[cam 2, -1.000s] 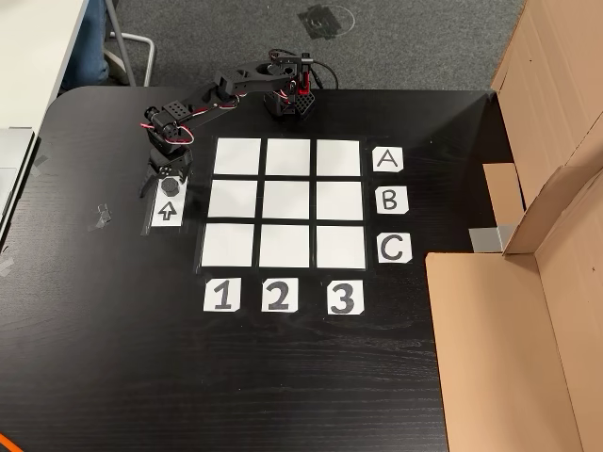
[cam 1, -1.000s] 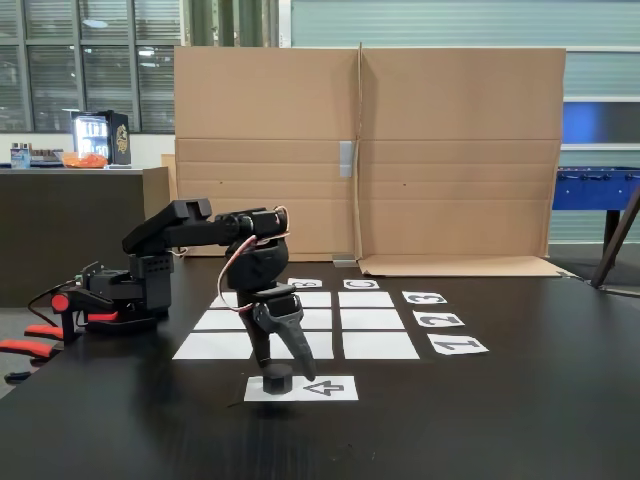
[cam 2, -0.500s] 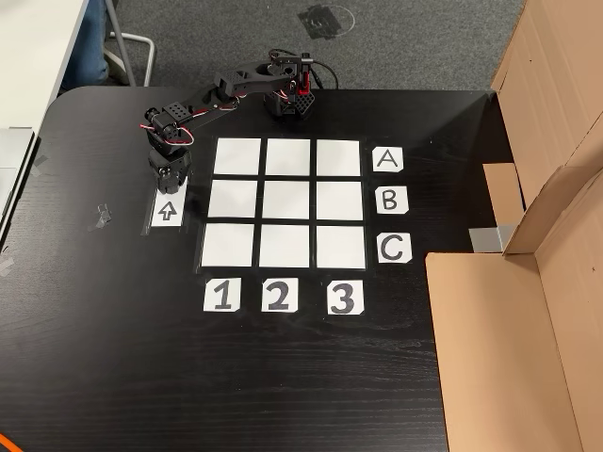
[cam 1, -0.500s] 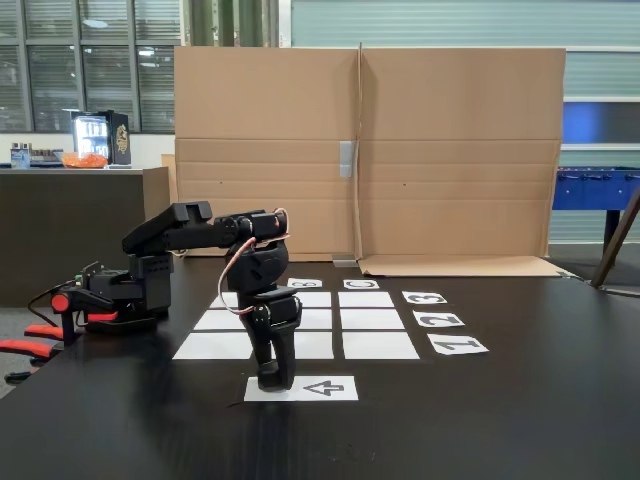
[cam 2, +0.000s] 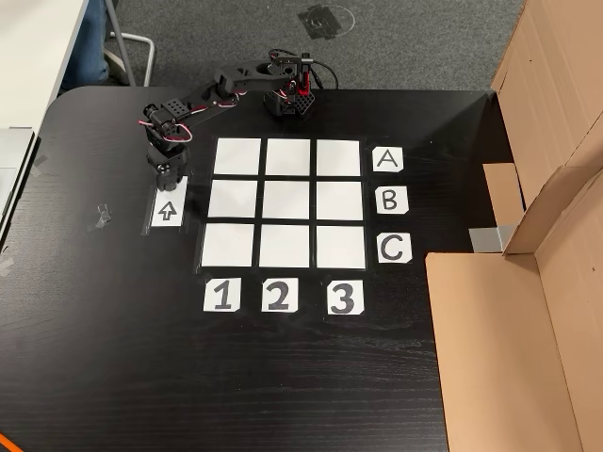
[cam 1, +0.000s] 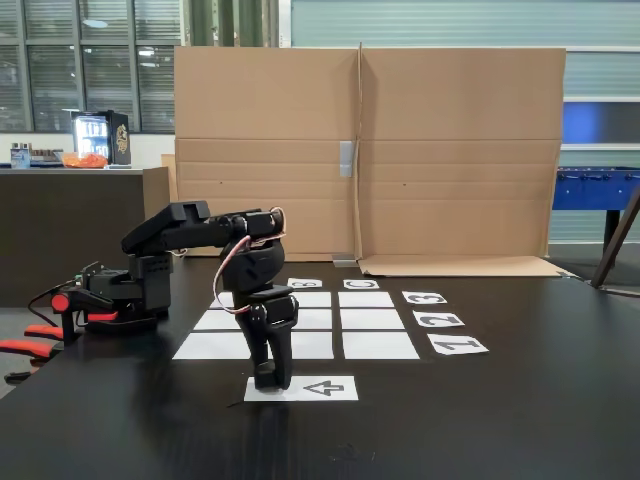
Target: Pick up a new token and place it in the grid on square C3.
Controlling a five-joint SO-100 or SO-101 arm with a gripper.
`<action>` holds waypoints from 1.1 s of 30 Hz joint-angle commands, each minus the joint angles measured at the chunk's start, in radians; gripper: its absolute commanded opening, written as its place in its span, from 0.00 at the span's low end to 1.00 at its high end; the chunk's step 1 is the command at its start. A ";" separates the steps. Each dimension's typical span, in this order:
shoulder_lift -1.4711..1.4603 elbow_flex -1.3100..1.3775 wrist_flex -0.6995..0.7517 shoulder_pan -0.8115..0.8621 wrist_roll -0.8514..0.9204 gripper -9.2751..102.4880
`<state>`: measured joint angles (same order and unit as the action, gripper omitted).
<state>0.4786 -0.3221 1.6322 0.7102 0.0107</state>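
The gripper (cam 1: 272, 380) stands nearly upright with its tips down on the end of the arrow sheet (cam 1: 318, 387), its two fingers drawn close together where a second ago they were spread wide over the token; the token itself is now hidden between or behind the dark fingers, so whether they are clamped on it cannot be told. In the high fixed view the gripper (cam 2: 169, 176) covers the top edge of the arrow sheet (cam 2: 167, 213), at the spot where the round black token lay a second earlier. Since half a second ago the arm (cam 2: 203, 96) has barely shifted, with only a slight change at the wrist. The grid (cam 2: 286, 201) of nine white cells lies just to the right of the gripper in this view, every cell bare as before. Square C3 (cam 2: 340, 247) sits at the corner of the grid farthest from the gripper, beside the label C (cam 2: 394, 249) and above the label 3 (cam 2: 345, 298). All of it rests on a black table (cam 2: 113, 358), with folded cardboard panels (cam 1: 370, 150) standing behind the grid in the low fixed view.
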 commanded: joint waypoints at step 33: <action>0.772 -0.741 0.000 -0.367 0.011 0.08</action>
<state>1.1505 -1.0400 1.6291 0.3804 0.0230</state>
